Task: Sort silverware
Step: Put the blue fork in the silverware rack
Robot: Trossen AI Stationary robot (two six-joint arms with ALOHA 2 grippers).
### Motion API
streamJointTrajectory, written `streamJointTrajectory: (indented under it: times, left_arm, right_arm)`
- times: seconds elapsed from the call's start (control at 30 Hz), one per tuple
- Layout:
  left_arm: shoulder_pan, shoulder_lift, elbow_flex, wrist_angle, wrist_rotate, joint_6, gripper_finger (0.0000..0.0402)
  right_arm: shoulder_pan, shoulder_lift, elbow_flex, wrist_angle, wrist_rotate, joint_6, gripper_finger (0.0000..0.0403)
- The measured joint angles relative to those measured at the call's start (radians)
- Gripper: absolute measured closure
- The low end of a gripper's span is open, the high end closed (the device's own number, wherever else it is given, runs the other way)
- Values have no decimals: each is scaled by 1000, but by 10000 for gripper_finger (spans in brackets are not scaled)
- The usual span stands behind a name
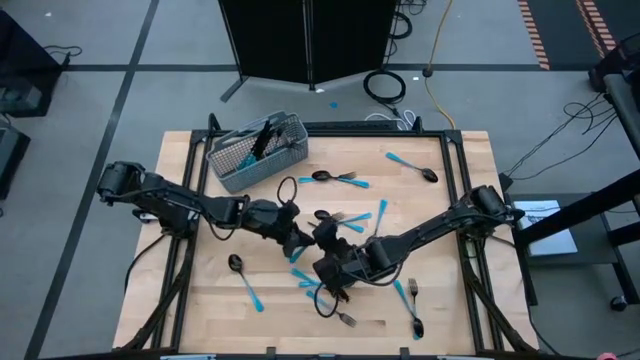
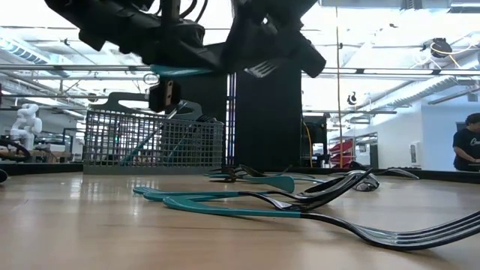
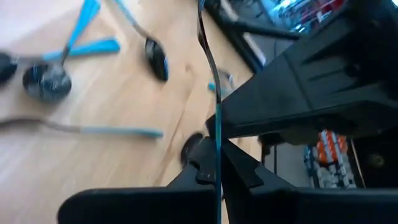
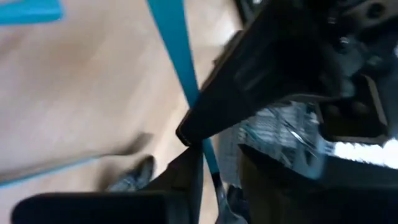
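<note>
Forks (image 2: 390,225) lie closest in the low view, tines lower right. Mid-frame in the high view, left gripper (image 1: 296,240) is clamped on a blue-handled fork (image 2: 247,70), held aloft; right gripper (image 1: 326,232) alongside it, jaws part open. Remaining silverware (image 1: 340,180) scattered; wire basket (image 1: 256,151) upper left.

Bright ceiling lights glare white behind the basket (image 2: 154,139), its near table (image 2: 90,232) soft, both wrist views motion-blurred.
</note>
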Motion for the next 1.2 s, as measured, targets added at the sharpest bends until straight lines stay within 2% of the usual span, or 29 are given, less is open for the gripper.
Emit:
streamJointTrajectory:
  times: [0.17,0.33,0.43,0.53,0.6,0.67,0.73,0.83,0.9,1.0,1.2]
  left_arm:
    - [67,-53,18,-23,-54,89,401]
    - [144,-177,95,-68,-149,350,401]
    - [168,-247,126,-91,-293,572,401]
    - [186,-319,122,-83,-468,779,401]
    - [220,-351,93,-90,-607,810,401]
    - [267,-377,54,-88,-670,804,401]
    - [327,-405,2,-45,-640,803,401]
    - [414,-410,-96,94,-477,846,401]
    - [455,-400,-159,214,-377,920,401]
    - [498,-382,-220,368,-360,995,402]
    - [548,-337,-242,415,-335,1116,402]
  right_arm:
    - [42,-83,3,-121,8,198,275]
    - [56,-183,3,-259,-176,498,268]
    - [58,-224,4,-335,-256,681,271]
    - [77,-223,-28,-407,-255,779,277]
    - [98,-222,-82,-407,-225,795,280]
    - [118,-222,-130,-404,-177,789,282]
    - [134,-229,-166,-416,-117,800,285]
    - [151,-256,-189,-409,-20,821,289]
    - [157,-272,-192,-404,2,834,291]
    - [161,-291,-194,-364,-4,835,293]
    - [161,-311,-194,-314,-4,797,293]
